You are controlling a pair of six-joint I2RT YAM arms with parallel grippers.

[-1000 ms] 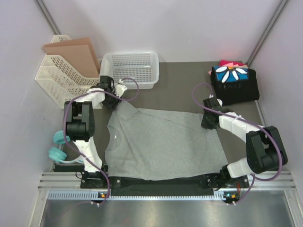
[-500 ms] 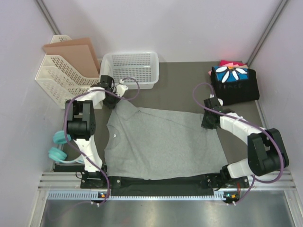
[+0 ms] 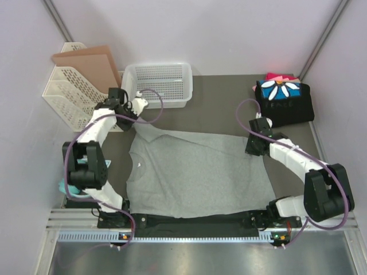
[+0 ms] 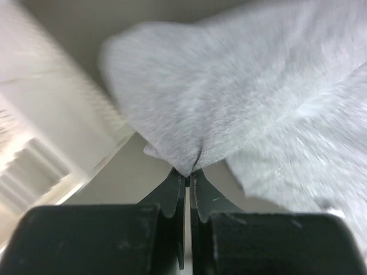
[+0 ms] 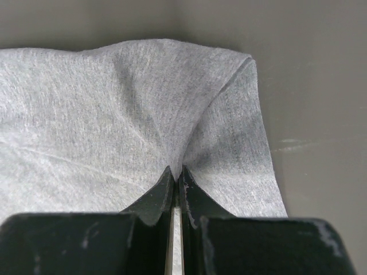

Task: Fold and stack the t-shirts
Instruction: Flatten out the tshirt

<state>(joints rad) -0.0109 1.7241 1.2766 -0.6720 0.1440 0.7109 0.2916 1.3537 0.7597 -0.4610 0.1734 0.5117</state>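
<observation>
Grey heather t-shirt (image 3: 198, 172) lies spread on the worktop (image 3: 218, 114), just in front of the white basket (image 3: 172, 102). Left pincer (image 4: 187, 175) pinches the sleeve nearest the basket. Right pincer (image 5: 174, 172) is pressed together on a hem corner, well right of the basket. Folded t-shirts (image 3: 285, 103) sit farther right of the basket.

Left arm (image 3: 100, 120), right arm (image 3: 287, 152): black joint housings, white link shells. Purple cable (image 3: 160, 106) loops off each wrist (loose, long). Left gripper (image 4: 187, 173), right gripper (image 5: 175, 171): black wedge fingers, scuffed mounts.
</observation>
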